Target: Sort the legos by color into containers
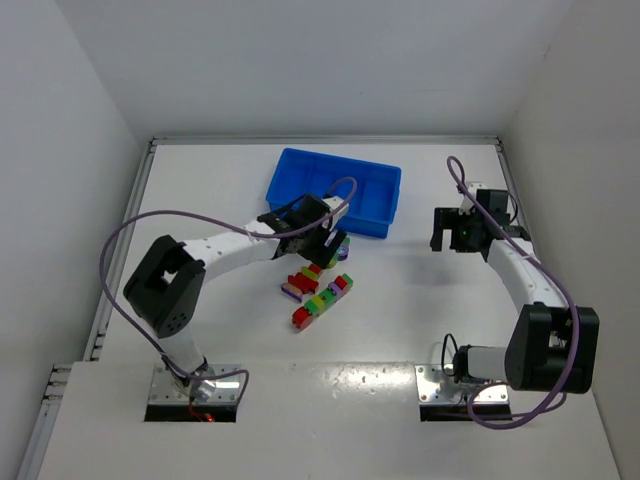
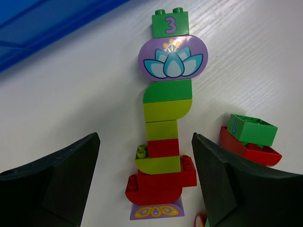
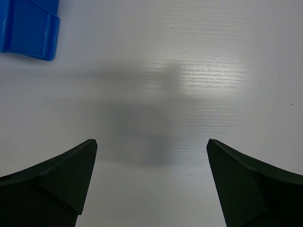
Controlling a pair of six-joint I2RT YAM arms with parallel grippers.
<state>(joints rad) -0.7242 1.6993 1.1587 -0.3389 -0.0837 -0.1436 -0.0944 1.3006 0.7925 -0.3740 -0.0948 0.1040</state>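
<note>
The blue tray [image 1: 372, 192] stands at the back centre of the table, with a corner in the left wrist view [image 2: 42, 23] and in the right wrist view [image 3: 28, 28]. Several legos [image 1: 322, 292] lie in front of it in short strips. My left gripper [image 1: 318, 248] hovers open over them. In its wrist view the open gripper [image 2: 145, 140] straddles a long strip [image 2: 163, 146] of red, lime and green bricks that lies on the table, with a purple lotus oval [image 2: 173, 59] and a green "3" brick [image 2: 169, 23] at the far end. My right gripper [image 1: 452, 236] is open and empty [image 3: 151, 142] over bare table.
A green brick on a red piece [image 2: 249, 137] lies just right of the left gripper's right finger. Another multicoloured strip [image 1: 330, 296] and red bricks [image 1: 300, 318] lie nearer the arm bases. White walls enclose the table on three sides.
</note>
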